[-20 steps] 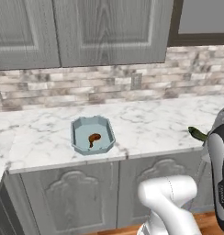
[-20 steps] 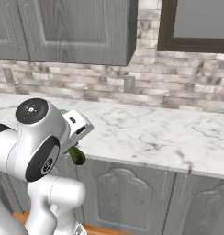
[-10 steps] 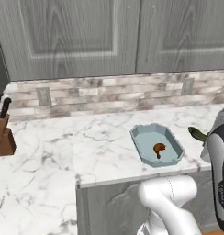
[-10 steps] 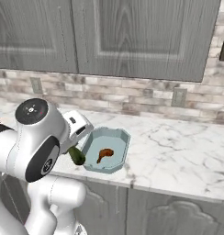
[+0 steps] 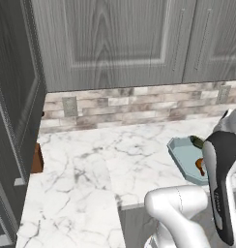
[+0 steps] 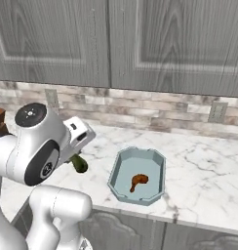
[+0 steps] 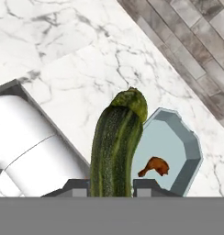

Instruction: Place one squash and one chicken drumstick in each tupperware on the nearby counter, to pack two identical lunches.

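Two dark finger tips of the gripper (image 7: 112, 186) are clamped on the elongated green zucchini-like squash (image 7: 116, 144) — held above the white marble counter (image 6: 199, 171), beside the pale blue-teal octagonal tupperware (image 6: 160, 168) containing a reddish-brown chicken drumstick (image 6: 138, 181).

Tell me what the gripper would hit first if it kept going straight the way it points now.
Shut on the zucchini, the gripper points down at the counter beside the pale blue tupperware. Probably the zucchini's tip would meet bare marble first, though depth is unclear.
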